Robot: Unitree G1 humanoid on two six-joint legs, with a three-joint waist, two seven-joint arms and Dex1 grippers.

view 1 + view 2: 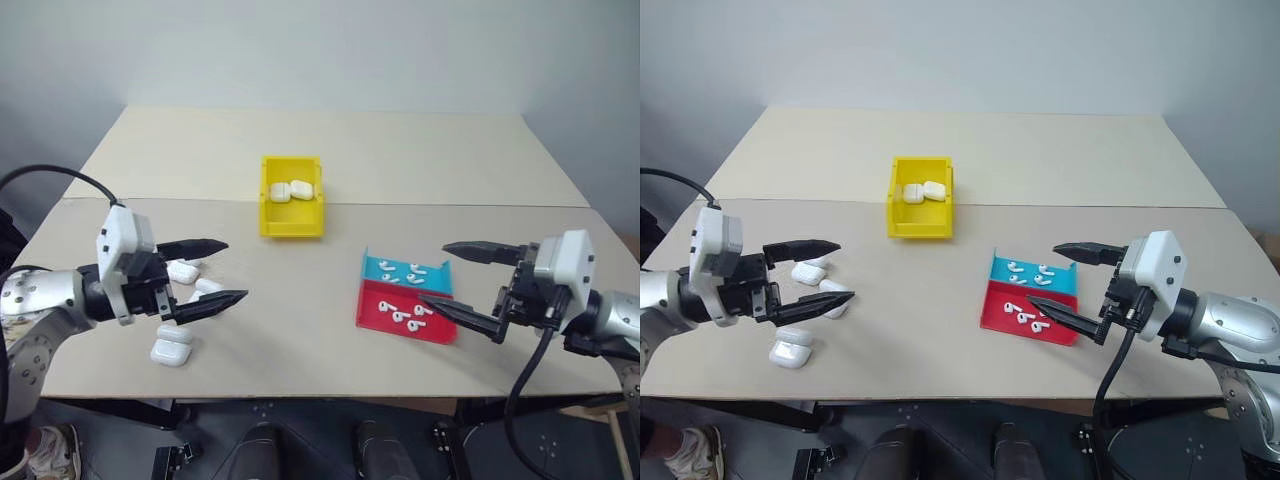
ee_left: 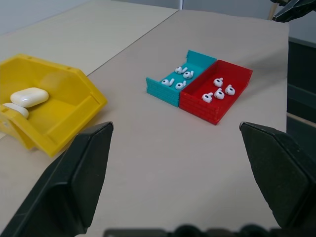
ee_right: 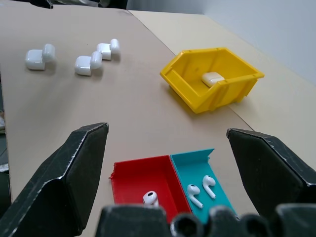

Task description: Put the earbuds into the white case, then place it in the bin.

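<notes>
Several white earbuds [image 1: 402,317] lie in a red tray [image 1: 385,322] and in the blue tray [image 1: 437,277] joined to it, right of the table's middle. Three white cases [image 3: 89,63] with raised lids lie at the near left. The yellow bin [image 1: 291,222] stands at the middle with two closed cases [image 1: 290,190] in it. My left gripper [image 1: 237,269] hovers open over the loose cases, holding nothing. At the trays' right edge my right gripper [image 1: 434,273] hangs open and empty, its lower finger crossing the red tray's corner in the eye views.
The table is two beige tops with a seam [image 1: 450,205] running under the bin. The far top is bare but for the back of the bin. Open surface lies between the loose cases and the trays. The near edge runs close under both grippers.
</notes>
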